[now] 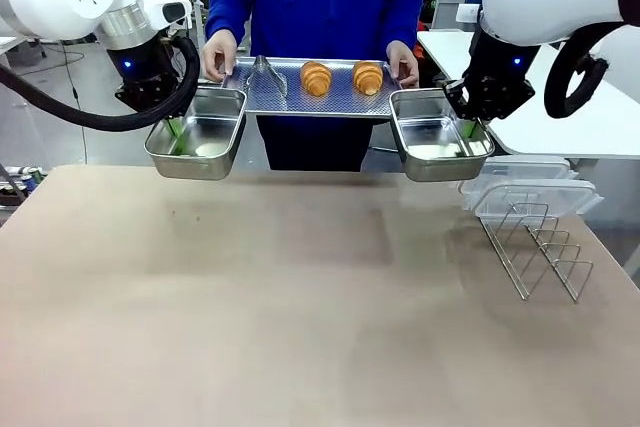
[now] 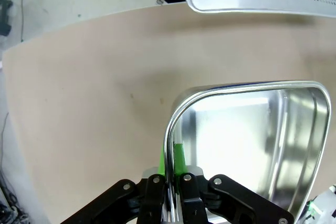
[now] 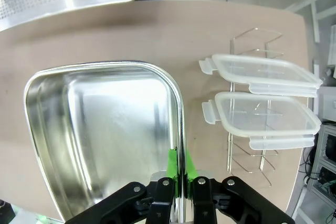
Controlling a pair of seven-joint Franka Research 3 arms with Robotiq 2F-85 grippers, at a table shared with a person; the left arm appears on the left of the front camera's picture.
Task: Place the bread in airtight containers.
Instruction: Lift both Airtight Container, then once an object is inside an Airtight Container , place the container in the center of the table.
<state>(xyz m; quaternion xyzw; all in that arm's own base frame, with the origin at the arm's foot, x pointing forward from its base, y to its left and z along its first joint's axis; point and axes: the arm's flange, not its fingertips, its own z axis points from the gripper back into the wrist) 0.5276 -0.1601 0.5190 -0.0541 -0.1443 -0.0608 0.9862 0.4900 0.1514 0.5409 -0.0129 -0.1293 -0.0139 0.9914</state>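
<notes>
Golden left croissant [image 1: 316, 78] and right croissant [image 1: 367, 77] sit on the person's perforated tray [image 1: 340, 100], beyond and between the grippers; probably light, flaky, crushable, so cradle mid-body gently. Left gripper [image 1: 176, 128] is clamped on left tin [image 1: 197, 137] rim, right gripper [image 1: 467, 128] on right tin [image 1: 436, 137].

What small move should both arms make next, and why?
Probably hold the shiny rectangular steel left tin and right tin level beside the perforated metal tray: both are empty, fingers shut on their rims, while two golden-brown crescent croissants lie on it.
</notes>
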